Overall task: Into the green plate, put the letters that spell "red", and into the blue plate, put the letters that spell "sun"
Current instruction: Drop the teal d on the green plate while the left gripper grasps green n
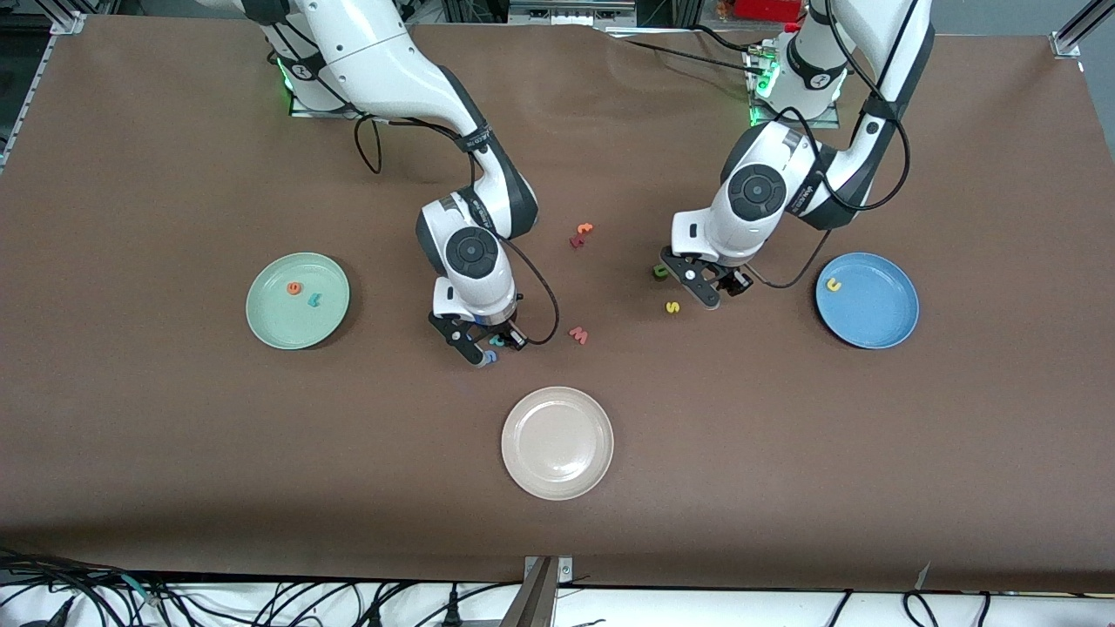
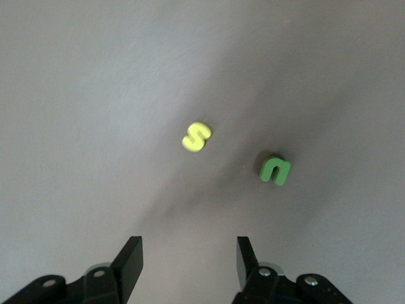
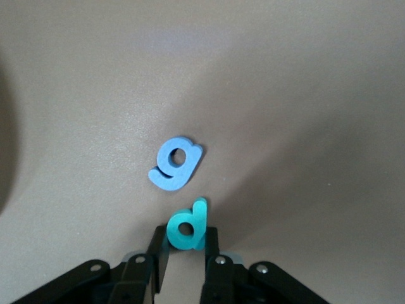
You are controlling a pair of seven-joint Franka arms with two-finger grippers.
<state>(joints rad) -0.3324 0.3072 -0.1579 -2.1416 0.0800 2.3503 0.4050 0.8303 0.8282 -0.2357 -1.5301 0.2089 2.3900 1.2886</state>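
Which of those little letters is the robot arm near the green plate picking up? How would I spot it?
Start at the cream plate nearest the front camera. Just farther from the camera, the right gripper pinches a teal d. Beside it lies a blue g, paler blue, bigger, and flat on the table.

The round green plate (image 1: 261, 320) holds an orange e (image 1: 294, 287) and a teal r (image 1: 314, 300). The teal d (image 3: 187, 227) lies flat between the right gripper's fingertips. The blue plate (image 1: 880, 324) holds a yellow u (image 1: 834, 285). The yellow s (image 2: 196, 136) and green n (image 2: 275, 170) lie flat, near each other.
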